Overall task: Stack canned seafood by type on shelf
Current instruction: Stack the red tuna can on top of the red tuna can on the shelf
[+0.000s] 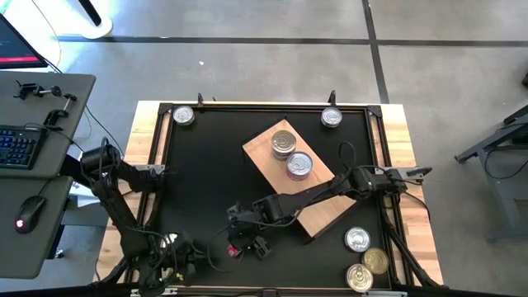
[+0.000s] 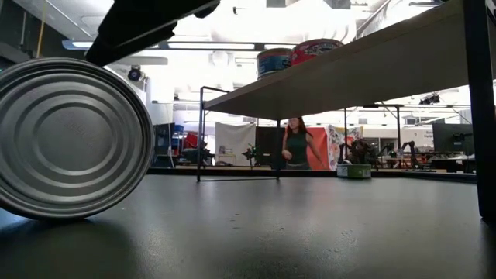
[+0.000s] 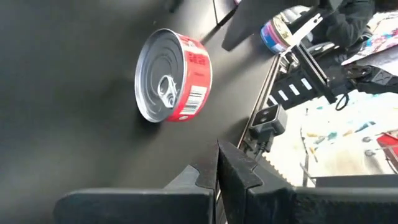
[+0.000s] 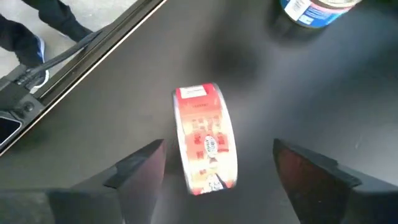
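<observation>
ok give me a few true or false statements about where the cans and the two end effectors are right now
1. Two round flat tins sit on the light-brown wooden board. True.
2. The red-labelled tin between the right end effector's fingers lies flat on its base. False: it stands on its edge.
3. The right end effector's fingers are apart, not touching that tin. True.
4. Three tins are grouped near the table's front right corner. True.
5. The left end effector is shut on a tin. False: it is shut on nothing, with a red-labelled pull-tab tin lying apart from it.
6. The table's far corners hold no tins. False: one tin sits at each.
</observation>
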`<state>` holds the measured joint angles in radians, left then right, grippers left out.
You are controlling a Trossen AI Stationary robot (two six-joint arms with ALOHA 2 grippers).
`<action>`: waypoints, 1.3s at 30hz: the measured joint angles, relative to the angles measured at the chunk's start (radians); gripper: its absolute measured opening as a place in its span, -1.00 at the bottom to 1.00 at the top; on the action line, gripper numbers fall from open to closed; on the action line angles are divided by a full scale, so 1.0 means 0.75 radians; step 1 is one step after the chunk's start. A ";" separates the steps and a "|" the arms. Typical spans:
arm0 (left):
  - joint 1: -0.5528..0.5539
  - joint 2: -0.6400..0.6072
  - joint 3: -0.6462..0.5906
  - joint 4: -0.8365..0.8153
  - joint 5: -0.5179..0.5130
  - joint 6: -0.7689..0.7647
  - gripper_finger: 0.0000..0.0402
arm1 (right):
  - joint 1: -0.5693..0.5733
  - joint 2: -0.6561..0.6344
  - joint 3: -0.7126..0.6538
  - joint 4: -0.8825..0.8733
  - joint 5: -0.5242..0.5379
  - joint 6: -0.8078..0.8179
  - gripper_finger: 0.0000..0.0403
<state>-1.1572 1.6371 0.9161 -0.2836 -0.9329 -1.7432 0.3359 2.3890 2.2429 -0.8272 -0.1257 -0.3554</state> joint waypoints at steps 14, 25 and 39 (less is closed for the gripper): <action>0.034 0.000 0.000 0.037 0.001 0.047 -1.00 | 0.007 0.102 -0.001 0.039 0.007 -0.027 0.43; 0.034 0.000 0.000 0.076 0.001 0.069 -1.00 | 0.041 0.116 0.013 0.028 0.039 -0.020 -0.27; 0.035 -0.010 -0.001 -0.008 -0.186 0.186 -1.00 | 0.088 -0.215 0.155 -0.131 0.339 0.327 -0.43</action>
<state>-1.1307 1.6295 0.9157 -0.2897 -1.0722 -1.6038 0.4021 2.2281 2.3592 -0.9254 0.1287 -0.1103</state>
